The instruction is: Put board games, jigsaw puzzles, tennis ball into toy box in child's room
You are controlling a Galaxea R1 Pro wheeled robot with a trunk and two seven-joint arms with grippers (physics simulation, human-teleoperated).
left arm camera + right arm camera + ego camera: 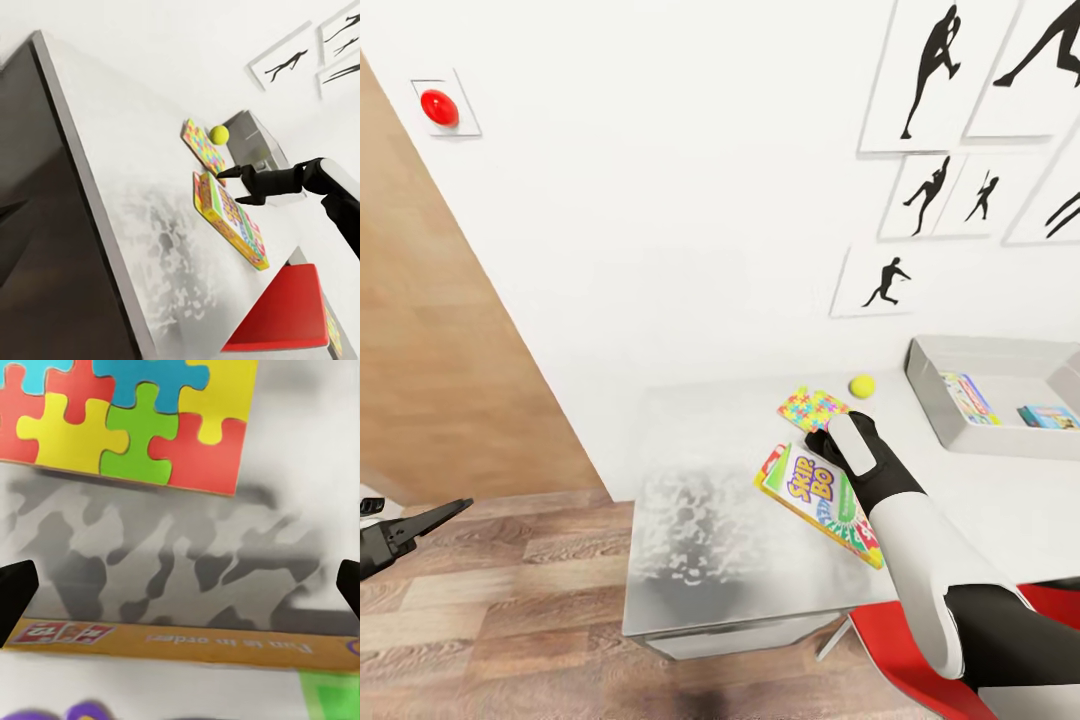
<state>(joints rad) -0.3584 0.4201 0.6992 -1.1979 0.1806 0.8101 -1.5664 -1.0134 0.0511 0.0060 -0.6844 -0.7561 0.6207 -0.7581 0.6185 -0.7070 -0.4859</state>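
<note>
A child's room in a home: white wall hung with black sports-silhouette pictures [933,72], wood-plank floor [490,590], a pale speckled table [710,530] carrying a jigsaw puzzle [812,408], tennis ball [862,385] and toy box [960,430]

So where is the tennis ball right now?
In the head view the tennis ball sits on the table, between the jigsaw puzzle and the toy box, just beyond the right gripper.
</note>
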